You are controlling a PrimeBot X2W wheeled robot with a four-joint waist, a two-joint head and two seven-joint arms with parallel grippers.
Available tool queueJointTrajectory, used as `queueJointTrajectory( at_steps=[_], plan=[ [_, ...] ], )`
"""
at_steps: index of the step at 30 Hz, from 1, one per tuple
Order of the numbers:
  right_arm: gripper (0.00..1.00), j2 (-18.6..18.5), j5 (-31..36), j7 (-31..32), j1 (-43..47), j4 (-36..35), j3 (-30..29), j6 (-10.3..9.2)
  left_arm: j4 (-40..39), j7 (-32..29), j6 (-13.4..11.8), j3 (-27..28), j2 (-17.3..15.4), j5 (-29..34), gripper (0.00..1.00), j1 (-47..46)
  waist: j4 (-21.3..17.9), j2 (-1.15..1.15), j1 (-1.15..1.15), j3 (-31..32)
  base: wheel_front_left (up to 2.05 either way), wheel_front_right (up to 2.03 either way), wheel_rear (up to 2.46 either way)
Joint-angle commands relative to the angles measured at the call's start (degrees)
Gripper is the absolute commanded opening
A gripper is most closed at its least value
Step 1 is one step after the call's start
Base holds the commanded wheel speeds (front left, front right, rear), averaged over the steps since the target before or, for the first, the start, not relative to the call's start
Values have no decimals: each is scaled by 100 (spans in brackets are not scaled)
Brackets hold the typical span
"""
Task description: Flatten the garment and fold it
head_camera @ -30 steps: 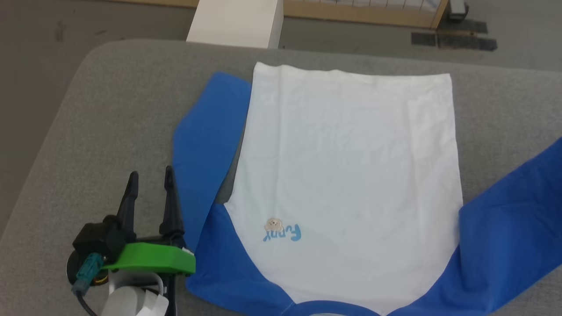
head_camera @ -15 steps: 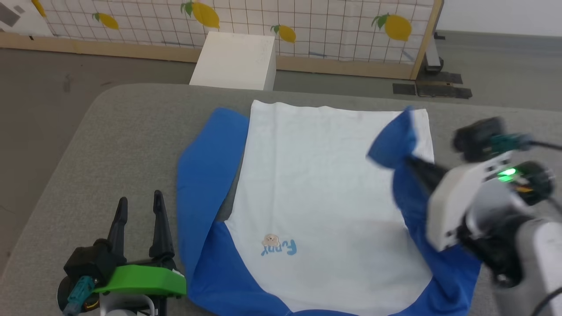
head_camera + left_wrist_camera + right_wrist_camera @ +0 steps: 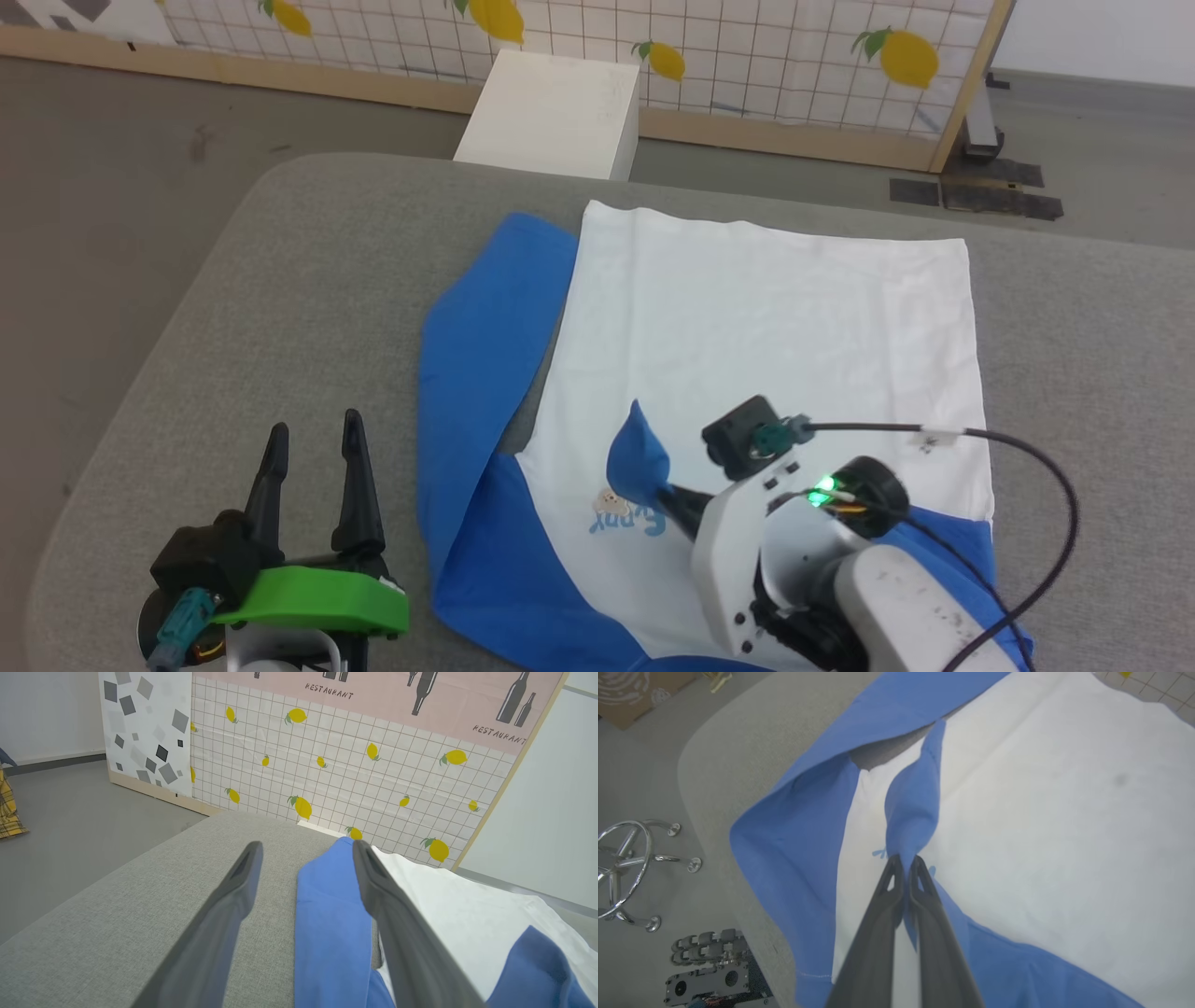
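Nearest me, the left gripper [image 3: 315, 425] sits high over the grey woven tabletop [image 3: 233, 308], its two tapered dark fingers spread wide with nothing between them. Just beside it the garment [image 3: 775, 317] lies spread across the middle of the table. It has a smooth, lightly creased white cotton body with a small print near the collar end. The right gripper [image 3: 668, 497] pinches the end of one blue sleeve [image 3: 637, 457], raised in a soft peak over the white chest. The other sleeve [image 3: 476, 355] lies along the body's side. Beyond stand a white box [image 3: 555, 112] and a lemon-printed grid panel [image 3: 775, 47].
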State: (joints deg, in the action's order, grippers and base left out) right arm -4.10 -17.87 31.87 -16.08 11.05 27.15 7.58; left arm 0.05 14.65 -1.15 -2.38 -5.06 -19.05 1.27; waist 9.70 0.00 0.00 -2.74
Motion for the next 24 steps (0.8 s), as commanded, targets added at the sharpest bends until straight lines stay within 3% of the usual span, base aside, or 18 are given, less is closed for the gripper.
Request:
queueJointTrajectory(
  at_steps=[1, 13, 14, 15, 19, 24],
  plan=[
    [0, 50, -9, -123, -130, 187, 103, -9, 17, -4, -17, -7, 12, -9, 100, 47, 53, 0, 0, -73, 0, 0, 0],
    [0, 121, -640, -858, -727, 1497, 1219, -9, 79, 15, -48, -83, 63, -58, 100, -14, 60, 0, 0, -308, 0, 0, 0],
    [37, 121, -760, -934, -772, 1493, 1298, -9, 87, 17, -49, -86, 66, -60, 100, -26, 55, 0, 0, -317, 0, 0, 0],
    [100, 121, -898, -1030, -828, 1477, 1376, -9, 96, 18, -51, -85, 68, -62, 100, -38, 42, 0, 0, -326, 0, 0, 0],
    [100, 122, -1303, -1257, -1033, 1340, 1555, -9, 129, 23, -54, -67, 64, -59, 100, -55, -29, 0, 0, -314, 0, 0, 0],
    [100, 122, -1440, -1657, -1249, 911, 979, -9, 161, 26, -61, -47, 42, -61, 100, -11, -194, 0, 0, -148, 0, 0, 0]
  ],
)
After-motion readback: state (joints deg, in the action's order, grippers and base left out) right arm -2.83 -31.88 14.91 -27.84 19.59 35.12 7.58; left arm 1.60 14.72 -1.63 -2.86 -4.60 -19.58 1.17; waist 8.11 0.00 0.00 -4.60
